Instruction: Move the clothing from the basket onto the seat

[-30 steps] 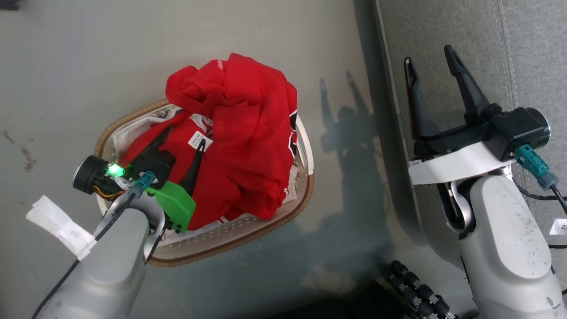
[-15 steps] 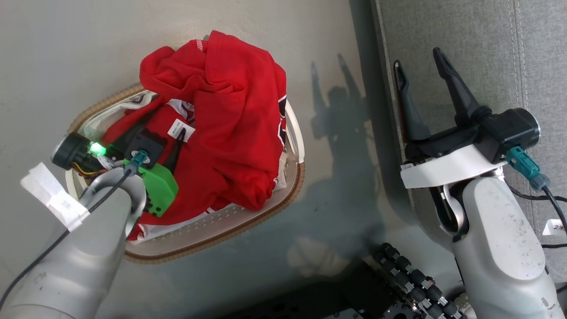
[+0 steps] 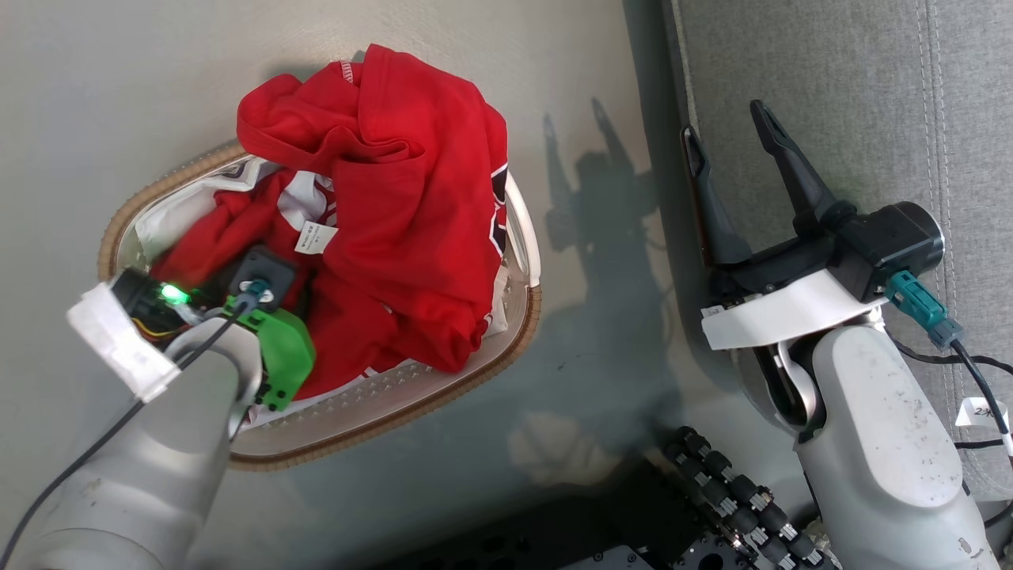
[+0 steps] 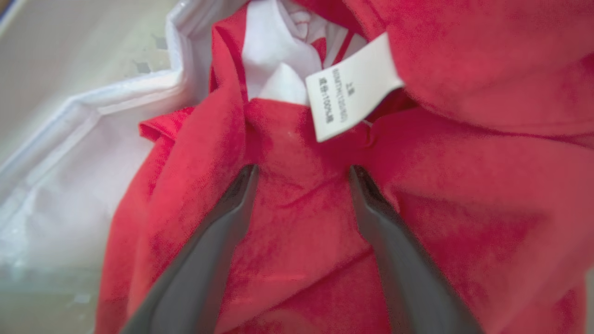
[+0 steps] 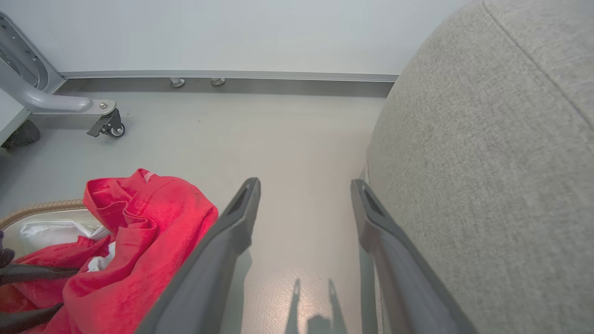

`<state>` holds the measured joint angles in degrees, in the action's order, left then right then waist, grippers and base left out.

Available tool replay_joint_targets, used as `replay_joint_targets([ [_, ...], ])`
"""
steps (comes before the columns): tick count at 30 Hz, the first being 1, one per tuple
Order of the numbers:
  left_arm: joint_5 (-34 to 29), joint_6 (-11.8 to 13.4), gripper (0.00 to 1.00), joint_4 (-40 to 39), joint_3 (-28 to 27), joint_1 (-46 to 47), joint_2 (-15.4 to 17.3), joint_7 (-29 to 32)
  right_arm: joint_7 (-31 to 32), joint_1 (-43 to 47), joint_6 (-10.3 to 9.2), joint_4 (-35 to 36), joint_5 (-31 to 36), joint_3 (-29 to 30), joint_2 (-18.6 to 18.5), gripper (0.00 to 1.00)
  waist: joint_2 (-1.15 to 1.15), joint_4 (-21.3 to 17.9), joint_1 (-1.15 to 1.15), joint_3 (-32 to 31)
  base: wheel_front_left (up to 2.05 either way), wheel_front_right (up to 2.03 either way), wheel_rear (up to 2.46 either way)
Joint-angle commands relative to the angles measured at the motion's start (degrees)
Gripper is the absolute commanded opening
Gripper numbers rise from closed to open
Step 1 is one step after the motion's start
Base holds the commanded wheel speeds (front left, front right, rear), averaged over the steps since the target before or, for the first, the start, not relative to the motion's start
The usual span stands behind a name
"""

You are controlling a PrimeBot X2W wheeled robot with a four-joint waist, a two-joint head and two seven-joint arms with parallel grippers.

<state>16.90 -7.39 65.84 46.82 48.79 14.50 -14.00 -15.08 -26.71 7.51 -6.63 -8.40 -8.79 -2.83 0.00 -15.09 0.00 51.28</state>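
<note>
The clothing (image 3: pixel 404 198) is a heap of bright red fabric in the basket (image 3: pixel 443 396), spilling over its far rim. A small white label (image 3: pixel 314 236) lies on it. My left gripper (image 4: pixel 301 171) points down into the heap, open, both fingertips pressed on red fabric just below the label (image 4: pixel 352 88), with a fold between them. In the head view its fingers are hidden under the wrist. My right gripper (image 3: pixel 722 119) hangs open and empty over the front edge of the grey seat (image 3: pixel 831 95). In the right wrist view that gripper (image 5: pixel 305 182) sits between the clothing (image 5: pixel 139 232) and the seat (image 5: pixel 487 162).
The basket's white cloth liner (image 4: pixel 69 185) shows at the left of the heap. Grey floor (image 3: pixel 601 380) separates basket and seat. My base with black rollers (image 3: pixel 728 499) is at the bottom. A castered metal frame (image 5: pixel 109 125) stands by the far wall.
The head camera has shifted. My left gripper has tipped down into the red heap, so its fingers are now hidden under the wrist. The right gripper stays open by the seat edge.
</note>
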Motion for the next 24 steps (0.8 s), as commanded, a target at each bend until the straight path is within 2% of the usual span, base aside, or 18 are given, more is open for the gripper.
replay_joint_targets([
  [1, 1.0, -0.2, 1.00, 0.4, 1.1, 1.0, -0.4, 0.5, -0.1, 0.2, -0.04, -0.2, -0.3, -0.1, -0.2, 1.00, 0.00, 0.1, 0.00, 0.1, 0.00, 0.00, 0.00],
  [15, 11.8, -0.2, 1.00, 0.5, 12.7, 3.3, -0.1, 6.0, -0.1, -0.5, -0.04, -0.4, -0.7, -0.7, -0.2, 1.00, 0.00, 0.1, 0.00, 0.7, 0.00, 0.00, 0.00],
  [16, 12.4, -0.2, 0.55, 0.4, 13.3, 3.4, 0.0, 6.0, -0.1, -0.5, -0.04, -0.5, -0.7, -0.6, -0.2, 1.00, 0.00, 0.2, 0.00, 0.7, 0.00, 0.00, 0.00],
  [17, 13.1, -0.2, 0.00, 0.2, 14.1, 3.5, 0.1, 6.1, -0.1, -0.5, -0.04, -0.5, -0.8, -0.6, -0.2, 1.00, 0.00, 0.2, 0.00, 0.6, 0.00, 0.00, 0.00],
  [24, 19.1, -0.2, 0.00, -0.1, 16.6, 2.0, 0.1, 3.8, -0.1, -0.8, -0.04, -0.9, -0.3, -0.2, -0.2, 1.00, 0.00, 0.6, 0.00, -1.6, 0.00, 0.00, 0.00],
])
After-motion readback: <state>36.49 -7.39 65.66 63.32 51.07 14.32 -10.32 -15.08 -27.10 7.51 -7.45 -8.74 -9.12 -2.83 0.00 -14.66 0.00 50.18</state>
